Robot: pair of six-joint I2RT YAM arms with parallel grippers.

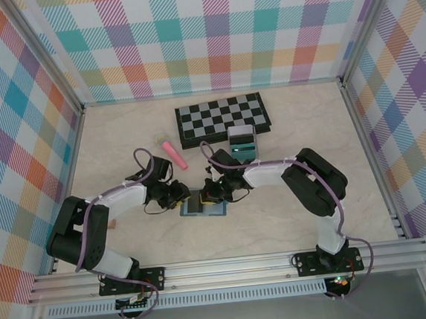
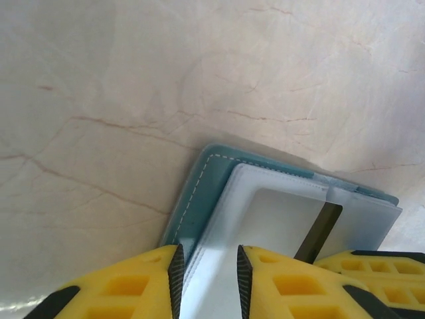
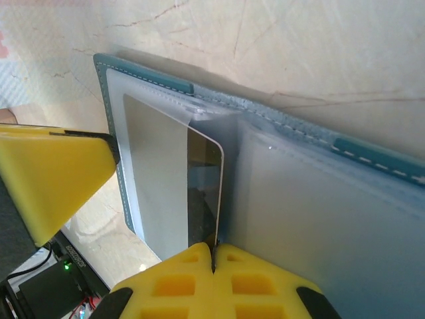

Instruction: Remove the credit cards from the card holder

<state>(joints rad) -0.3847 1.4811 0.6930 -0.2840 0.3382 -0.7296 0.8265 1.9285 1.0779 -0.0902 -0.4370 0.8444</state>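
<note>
We are looking at the card holder (image 1: 202, 210) lying open on the table (image 1: 307, 121), in the near half, between the two arms. Its blue-grey stitched cover is facing down and its pale pocket pages are facing up. The right gripper (image 3: 214, 258) is reaching in from the right side, and its jaws are pressing together on the edge of a pale grey credit card (image 3: 159, 173). That card is standing tilted up off the left-hand pocket page, with its dark stripe running along the side nearest the holder's fold. We cannot tell whether any part of it is sitting inside a pocket. The left gripper (image 2: 207, 269) is sitting over the holder's left edge. Its jaws are standing slightly spread, with the cover's edge and a pale pocket page lying flat in the gap between them, and they are not pinching anything that we can make out. Further back, a grey box-like holder with teal slots is standing at the near edge of the chessboard (image 1: 223, 119). A pink marker (image 1: 174, 155) is lying to the left of that box-like holder, near the left arm's wrist and apart from the card holder.
</note>
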